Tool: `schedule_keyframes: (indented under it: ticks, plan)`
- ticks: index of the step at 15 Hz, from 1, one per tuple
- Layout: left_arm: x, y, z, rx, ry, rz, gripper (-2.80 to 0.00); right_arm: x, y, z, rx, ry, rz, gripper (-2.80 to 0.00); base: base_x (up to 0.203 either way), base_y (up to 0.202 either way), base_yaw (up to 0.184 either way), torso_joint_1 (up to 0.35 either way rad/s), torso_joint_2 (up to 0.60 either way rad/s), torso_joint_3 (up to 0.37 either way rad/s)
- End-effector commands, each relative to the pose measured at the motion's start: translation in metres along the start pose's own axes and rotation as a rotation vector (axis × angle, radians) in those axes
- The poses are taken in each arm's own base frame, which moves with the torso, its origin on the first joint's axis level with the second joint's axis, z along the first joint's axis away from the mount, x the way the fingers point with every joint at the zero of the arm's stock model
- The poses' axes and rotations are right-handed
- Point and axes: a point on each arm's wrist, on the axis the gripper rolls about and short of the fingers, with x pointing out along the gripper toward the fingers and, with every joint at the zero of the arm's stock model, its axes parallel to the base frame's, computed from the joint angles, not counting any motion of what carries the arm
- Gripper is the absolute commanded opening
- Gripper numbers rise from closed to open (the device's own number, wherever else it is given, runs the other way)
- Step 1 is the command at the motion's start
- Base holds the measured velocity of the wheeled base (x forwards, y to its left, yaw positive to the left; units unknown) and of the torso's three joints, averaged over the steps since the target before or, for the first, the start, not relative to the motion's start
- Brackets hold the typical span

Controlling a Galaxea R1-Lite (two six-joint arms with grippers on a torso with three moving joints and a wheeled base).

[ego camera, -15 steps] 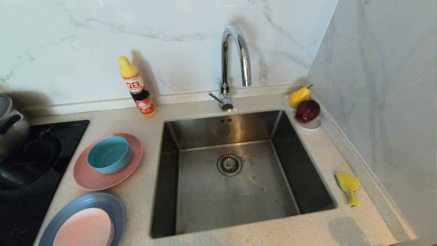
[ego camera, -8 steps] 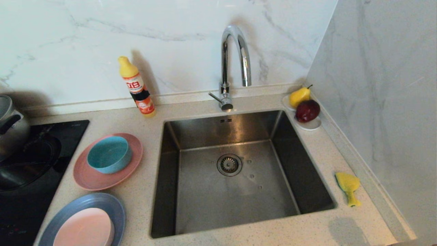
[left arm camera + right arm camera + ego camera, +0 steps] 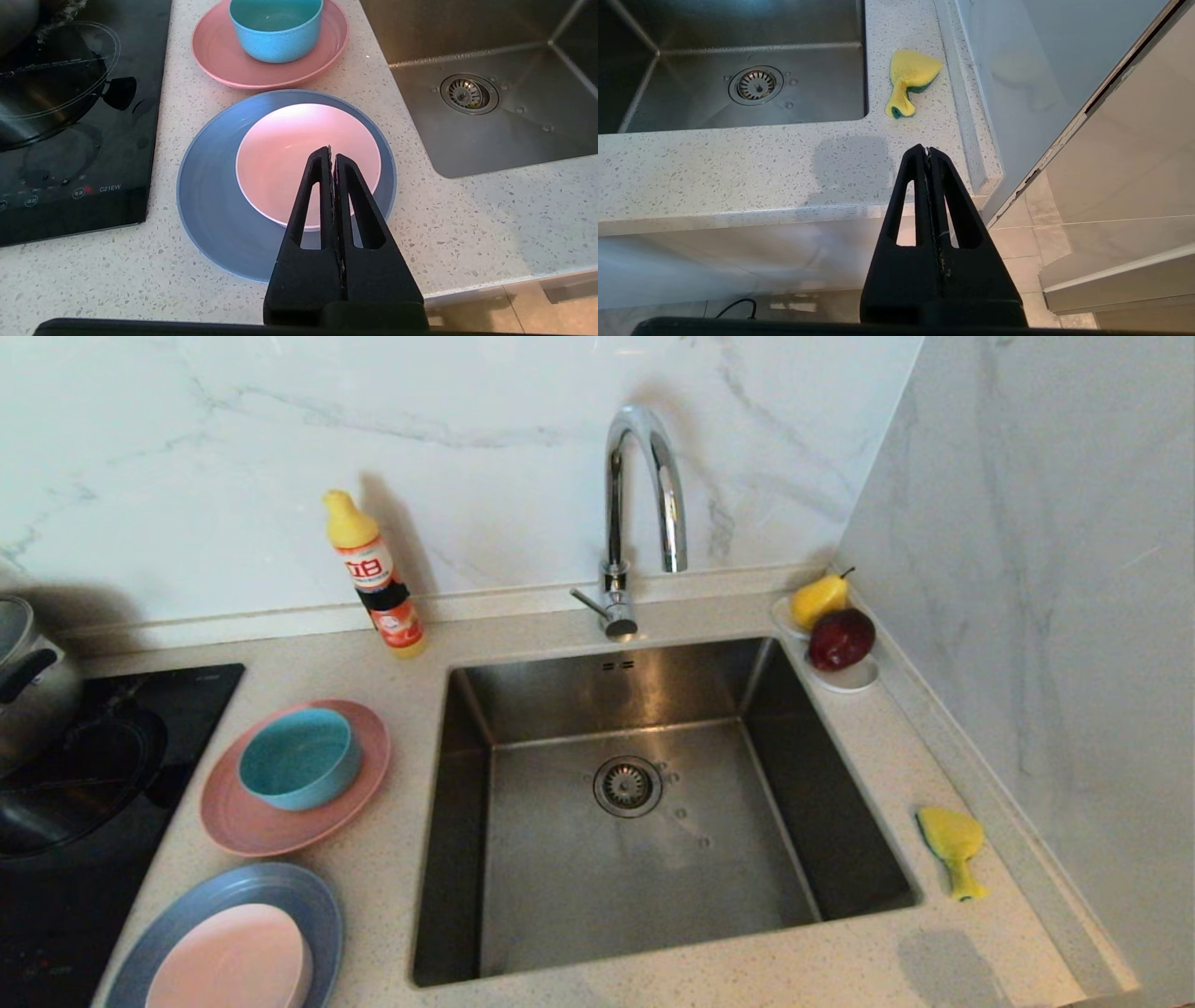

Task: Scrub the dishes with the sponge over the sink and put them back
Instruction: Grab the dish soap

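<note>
Nothing started: my left claw [image 3: 332,156] and right claw [image 3: 928,151] both pinched together, empty, parked off the worktop [image 3: 392,859] edge. Sponge [image 3: 952,845] lies right of sink [image 3: 653,915]; dishes [image 3: 299,761] stacked left. Next: right claw must spread, then reach the sponge.

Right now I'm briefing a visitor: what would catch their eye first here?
The steel sink fills the middle, with its curved tap behind. To its left sit two stacks: teal bowl on salmon-pink plate, pale pink bowl on grey-blue plate. The yellow sponge lies at its right.
</note>
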Motion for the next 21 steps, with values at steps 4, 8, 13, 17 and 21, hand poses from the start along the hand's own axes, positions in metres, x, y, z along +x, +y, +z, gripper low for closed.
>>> schedule_keyframes:
  ticks: [4, 8, 13, 17, 21]
  plan:
    - [0.001, 0.000, -0.005, 0.006, 0.025, -0.001, -2.80, 0.000, 0.000, 0.000, 0.000, 0.000, 0.000, -2.80, 0.000, 0.000, 0.000, 0.000, 0.00, 0.000]
    - [0.002, 0.000, -0.005, -0.006, 0.024, 0.019, -2.80, 0.000, 0.000, 0.000, 0.000, 0.000, 0.001, -2.80, 0.000, 0.000, 0.000, 0.000, 0.00, 0.000]
    - [0.001, 0.000, -0.003, 0.006, 0.015, 0.023, -2.80, 0.000, 0.000, 0.000, 0.000, -0.001, 0.001, -2.80, 0.000, 0.000, 0.000, 0.000, 0.00, 0.000]
    - [0.002, 0.006, 0.055, 0.005, -0.019, 0.047, -2.80, 0.000, 0.000, 0.000, 0.002, 0.000, 0.001, -2.80, 0.000, 0.000, 0.000, 0.000, 0.00, 0.000]
    - [0.058, 0.014, 0.105, -0.049, 0.139, 0.040, -2.80, 0.000, 0.000, 0.000, 0.002, -0.002, 0.000, -2.80, 0.000, 0.000, 0.000, 0.000, 0.00, 0.000]
